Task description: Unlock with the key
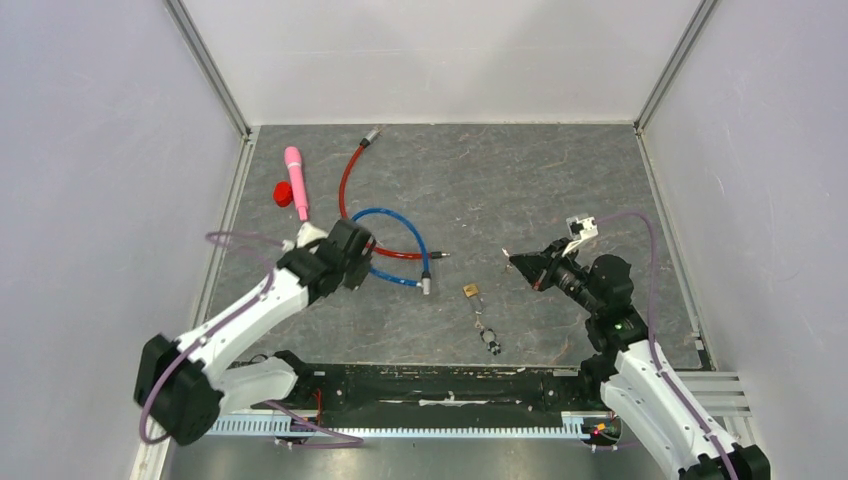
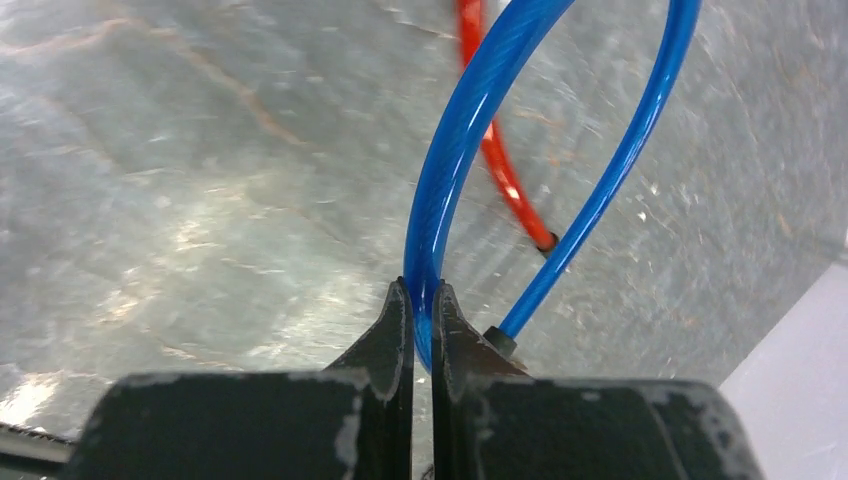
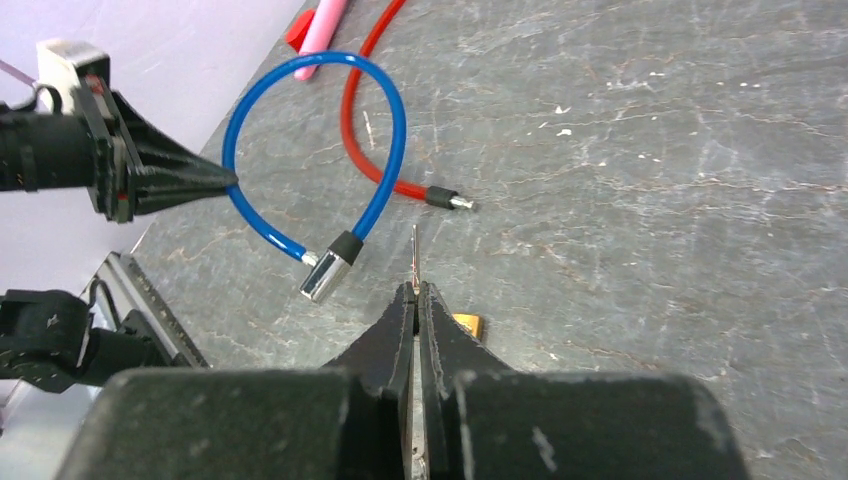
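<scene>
Right gripper point(image 3: 415, 297): this is closest to me in the right wrist view. Its two dark fingers are squeezed almost together and pinch the key.
Key point(image 3: 415, 250): it is thin, flat and silver. I see only its edge. It sticks straight out past the fingertips and points at the cable ends. I cannot tell if its tip touches the table.
Left gripper point(image 2: 422, 300): its fingers are closed tight on the blue cable, near one of its ends.
Blue cable point(image 2: 470, 130): it is shiny and bent into a round loop. One end has a black collar and a silver cap point(image 3: 325, 278). That cap lies on the table well to the left of the key, not touching it.
Red cable point(image 3: 355, 110): it is thin and crosses the blue loop. Its black and silver end lies to the left of the key tip.
Small lock point(image 1: 470, 291): it is gold and lies flat on the table between my two arms, near the right gripper. A short chain point(image 1: 488, 335) with a dark end trails from it toward the arm bases.
Pink stick point(image 1: 296, 180): it lies far off on the left side, with a red cap point(image 1: 283, 193) touching it.
Table point(image 1: 520, 180): it is grey and looks like stone.
</scene>
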Controlling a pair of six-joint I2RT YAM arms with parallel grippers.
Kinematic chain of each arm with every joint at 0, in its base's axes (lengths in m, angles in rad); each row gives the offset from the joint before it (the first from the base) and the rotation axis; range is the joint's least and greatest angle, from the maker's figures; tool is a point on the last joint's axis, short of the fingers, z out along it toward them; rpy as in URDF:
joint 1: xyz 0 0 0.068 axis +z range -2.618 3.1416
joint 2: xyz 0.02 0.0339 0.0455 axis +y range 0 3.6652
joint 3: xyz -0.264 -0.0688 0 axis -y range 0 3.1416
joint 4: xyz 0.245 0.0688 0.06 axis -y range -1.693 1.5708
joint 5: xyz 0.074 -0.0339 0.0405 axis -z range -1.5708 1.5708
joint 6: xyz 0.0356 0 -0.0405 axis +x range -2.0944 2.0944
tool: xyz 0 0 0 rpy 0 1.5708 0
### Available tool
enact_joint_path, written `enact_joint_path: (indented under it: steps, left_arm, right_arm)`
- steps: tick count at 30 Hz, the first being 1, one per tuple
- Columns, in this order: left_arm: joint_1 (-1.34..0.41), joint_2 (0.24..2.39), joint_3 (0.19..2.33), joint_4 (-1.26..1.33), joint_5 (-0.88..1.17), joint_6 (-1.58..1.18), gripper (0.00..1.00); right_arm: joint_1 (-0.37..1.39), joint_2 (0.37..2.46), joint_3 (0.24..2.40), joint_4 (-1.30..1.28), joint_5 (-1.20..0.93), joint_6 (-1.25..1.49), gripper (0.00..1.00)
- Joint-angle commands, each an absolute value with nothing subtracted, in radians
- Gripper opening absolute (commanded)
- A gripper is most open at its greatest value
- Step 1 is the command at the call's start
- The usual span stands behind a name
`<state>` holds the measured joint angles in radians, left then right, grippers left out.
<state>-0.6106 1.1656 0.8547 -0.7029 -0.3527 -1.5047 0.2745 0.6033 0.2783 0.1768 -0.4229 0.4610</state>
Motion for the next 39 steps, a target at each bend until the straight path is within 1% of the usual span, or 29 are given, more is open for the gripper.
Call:
enact_joint_path:
  steps: [1, 5, 7, 8, 10, 13, 16, 17, 20, 22, 26, 29, 33, 39]
  left_arm:
    - [-0.609, 0.993, 0.693, -0.670, -0.469, -1.736, 0.05]
    - [-0.609, 0.929, 0.591, -0.662, -0.481, -1.759, 0.10]
    - [-0.609, 0.937, 0.571, -0.659, -0.470, -1.730, 0.16]
    - [-0.609, 0.945, 0.564, -0.663, -0.461, -1.714, 0.21]
    - [-0.609, 0.960, 0.555, -0.665, -0.440, -1.674, 0.35]
    - [-0.609, 0.968, 0.553, -0.672, -0.408, -1.602, 0.50]
    - [-0.609, 0.964, 0.579, -0.718, -0.388, -1.498, 0.61]
    - [-0.609, 0.964, 0.599, -0.741, -0.385, -1.455, 0.63]
    - [-0.609, 0.978, 0.671, -0.762, -0.359, -1.270, 0.66]
    - [-0.610, 1.028, 0.739, -0.756, -0.308, -1.133, 0.67]
    - [-0.609, 1.204, 0.886, -0.717, -0.140, -0.869, 0.70]
    - [-0.609, 1.352, 0.981, -0.717, -0.034, -0.738, 0.70]
    - [-0.611, 1.502, 1.066, -0.726, 0.019, -0.689, 0.70]
    - [-0.616, 1.682, 1.146, -0.698, 0.074, -0.688, 0.69]
  right_arm:
    - [0.307, 0.619, 0.302, 0.256, -0.457, 0.483, 0.00]
    - [0.353, 0.643, 0.306, 0.257, -0.452, 0.480, 0.00]
    - [0.379, 0.656, 0.307, 0.255, -0.441, 0.482, 0.00]
    - [0.390, 0.659, 0.304, 0.253, -0.434, 0.480, 0.00]
    - [0.414, 0.665, 0.304, 0.253, -0.418, 0.480, 0.00]
    - [0.439, 0.680, 0.307, 0.253, -0.400, 0.480, 0.00]
    - [0.457, 0.693, 0.309, 0.262, -0.396, 0.481, 0.00]
    - [0.464, 0.699, 0.309, 0.264, -0.395, 0.481, 0.00]
    - [0.482, 0.720, 0.314, 0.264, -0.390, 0.480, 0.00]
    - [0.497, 0.734, 0.311, 0.269, -0.384, 0.482, 0.00]
    - [0.523, 0.758, 0.308, 0.287, -0.379, 0.489, 0.00]
    - [0.533, 0.759, 0.311, 0.288, -0.373, 0.489, 0.00]
    - [0.538, 0.751, 0.311, 0.277, -0.361, 0.486, 0.00]
    - [0.541, 0.758, 0.304, 0.277, -0.351, 0.486, 0.00]
